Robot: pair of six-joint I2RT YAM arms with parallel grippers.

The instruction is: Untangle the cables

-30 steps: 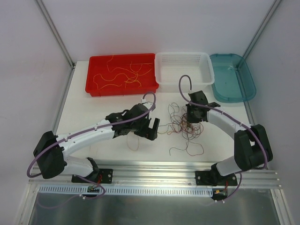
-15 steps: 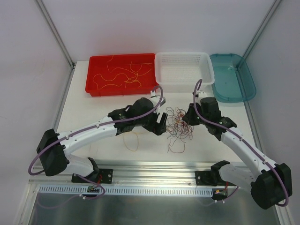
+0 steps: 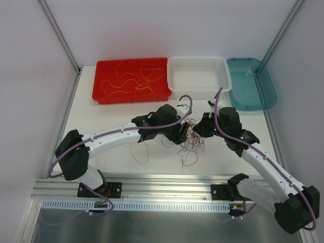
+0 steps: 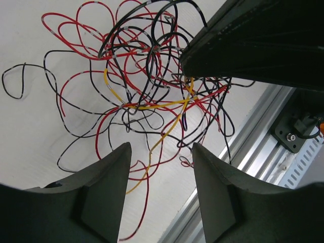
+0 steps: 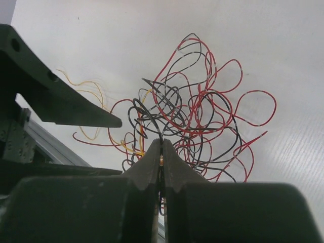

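A tangled clump of thin red, black and yellow cables [image 3: 192, 137] lies on the white table between my two grippers. It fills the left wrist view [image 4: 152, 86] and the right wrist view [image 5: 202, 116]. My left gripper [image 3: 181, 135] is open and empty at the clump's left edge; in the left wrist view [image 4: 161, 152] red and yellow strands run between its spread fingers. My right gripper [image 3: 198, 127] is shut on black and yellow strands of the clump, pinched at its fingertips in the right wrist view [image 5: 162, 144].
A red tray [image 3: 98, 88] at the back left holds several loose yellow-orange wires. A white basket [image 3: 223, 68] and a teal tray [image 3: 253, 66] stand behind to the right. A loose yellow wire [image 3: 142, 152] lies left of the clump. An aluminium rail [image 3: 167, 182] runs along the near edge.
My left gripper has moved right, up to the clump. My right gripper has risen with strands in it. The clump has bunched tighter.
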